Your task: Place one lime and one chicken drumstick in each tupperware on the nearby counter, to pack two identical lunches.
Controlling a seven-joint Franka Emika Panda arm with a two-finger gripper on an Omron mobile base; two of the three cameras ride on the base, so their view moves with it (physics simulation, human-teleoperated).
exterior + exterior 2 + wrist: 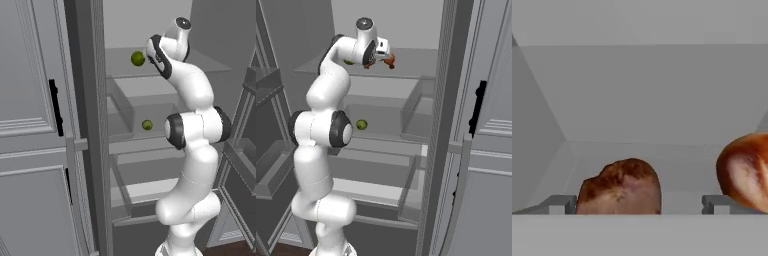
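At the bottom centre of the hand view one chicken drumstick (621,187) lies between my gripper (639,204) fingers, which stand apart. It looks stiff, light and a little greasy; I would grip its thick middle.

Arm raised, wrist bent forward, upper centre of both base views.
Gripper (370,63) level; finger tips (562,204) spread apart at hand view's bottom edge.
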